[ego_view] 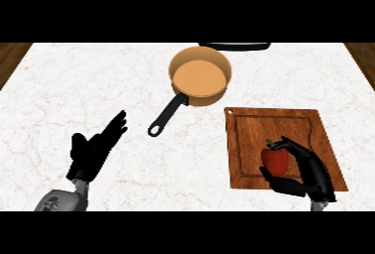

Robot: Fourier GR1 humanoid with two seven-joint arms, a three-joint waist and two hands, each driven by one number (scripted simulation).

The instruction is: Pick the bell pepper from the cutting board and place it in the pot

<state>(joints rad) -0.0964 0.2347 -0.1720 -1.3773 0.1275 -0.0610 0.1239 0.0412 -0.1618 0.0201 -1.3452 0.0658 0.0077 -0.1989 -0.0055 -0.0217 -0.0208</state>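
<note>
R hand (306, 174) curled round pepper (275, 159) (on board (249, 124)).

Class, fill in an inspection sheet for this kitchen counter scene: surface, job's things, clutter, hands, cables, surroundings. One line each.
Surface: white marble counter.
Job's things: red bell pepper on the wooden cutting board; copper pot, black handle toward the robot, nothing inside.
Clutter: dark object at the far edge, partly cut off.
Hands: right hand, fingers curled round the pepper; left hand open, resting.
Cables: nothing seen.
Surroundings: wooden floor at both sides.
</note>
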